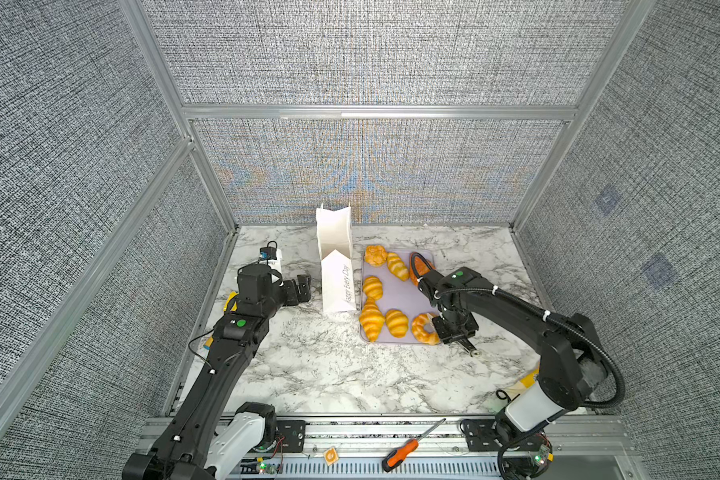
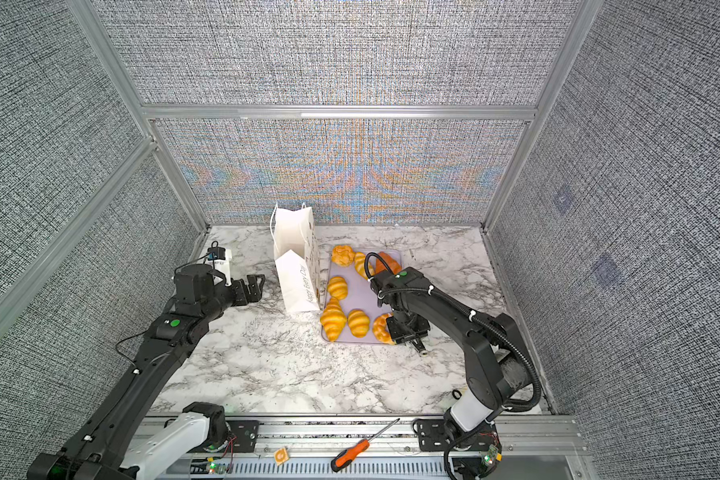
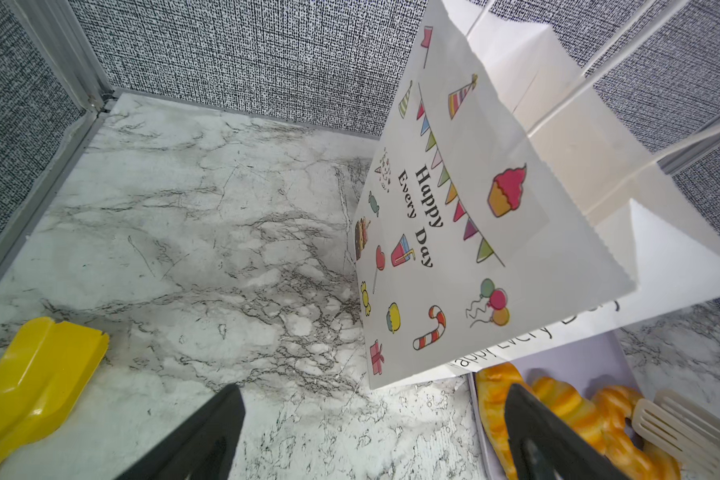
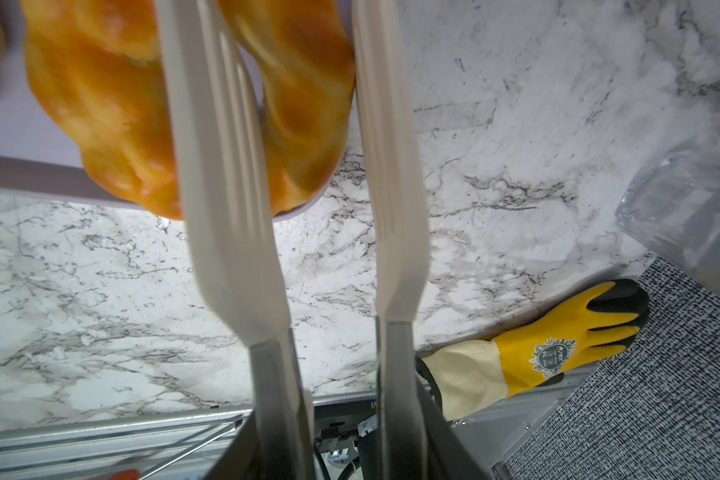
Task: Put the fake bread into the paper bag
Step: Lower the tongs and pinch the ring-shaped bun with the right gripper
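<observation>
Left hand (image 1: 307, 287): jaws spread wide and empty, just left of the paper bag (image 1: 337, 282), which stands upright on the bench (image 1: 308, 374). Fake bread (image 1: 371, 320): lies on the lilac tray (image 1: 400, 297) beside the bag. Right hand (image 4: 275, 62): fingers (image 4: 225, 208) straddle one side of the ring doughnut (image 1: 422, 330); whether they clamp it cannot be told.

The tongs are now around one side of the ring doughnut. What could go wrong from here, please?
1. The tongs in the right gripper straddle only one side of the glossy ring doughnut, which overhangs the tray rim. It may slip and drop onto the table.
2. The paper bag stands unheld, with the left gripper beside it, jaws open. Its mouth looks wide open, but a bump could tip it.
</observation>
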`<action>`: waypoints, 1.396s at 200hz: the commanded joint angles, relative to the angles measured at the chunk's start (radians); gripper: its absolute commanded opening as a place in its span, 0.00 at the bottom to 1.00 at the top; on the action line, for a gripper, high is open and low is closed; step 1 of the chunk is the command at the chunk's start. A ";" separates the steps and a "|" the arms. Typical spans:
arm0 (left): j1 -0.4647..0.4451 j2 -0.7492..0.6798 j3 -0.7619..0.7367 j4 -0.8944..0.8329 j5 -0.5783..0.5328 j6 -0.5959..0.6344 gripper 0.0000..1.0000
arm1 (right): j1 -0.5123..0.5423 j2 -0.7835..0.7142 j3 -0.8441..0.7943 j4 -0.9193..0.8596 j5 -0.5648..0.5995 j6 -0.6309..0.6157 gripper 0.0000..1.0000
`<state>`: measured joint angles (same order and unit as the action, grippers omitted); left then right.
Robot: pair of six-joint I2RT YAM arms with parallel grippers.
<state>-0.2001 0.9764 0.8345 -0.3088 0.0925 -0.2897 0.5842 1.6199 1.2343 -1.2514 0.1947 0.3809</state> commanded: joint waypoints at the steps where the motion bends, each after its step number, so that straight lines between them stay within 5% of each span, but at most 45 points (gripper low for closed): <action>1: 0.001 0.006 0.012 0.015 0.013 0.023 0.99 | 0.000 0.012 0.024 -0.001 0.003 -0.007 0.38; 99: 0.001 -0.002 -0.004 0.036 0.021 0.027 0.99 | -0.057 0.109 0.161 0.047 0.006 -0.072 0.31; 179: 0.002 -0.015 -0.017 0.034 0.019 0.029 0.99 | -0.054 0.109 0.145 0.064 0.012 -0.074 0.49; 279: 0.002 -0.022 -0.020 0.028 0.013 0.038 0.99 | -0.055 0.174 0.160 0.060 0.019 -0.125 0.46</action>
<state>-0.2001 0.9596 0.8146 -0.2939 0.1070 -0.2623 0.5293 1.7893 1.3869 -1.1740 0.2062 0.2737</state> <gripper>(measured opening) 0.991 0.479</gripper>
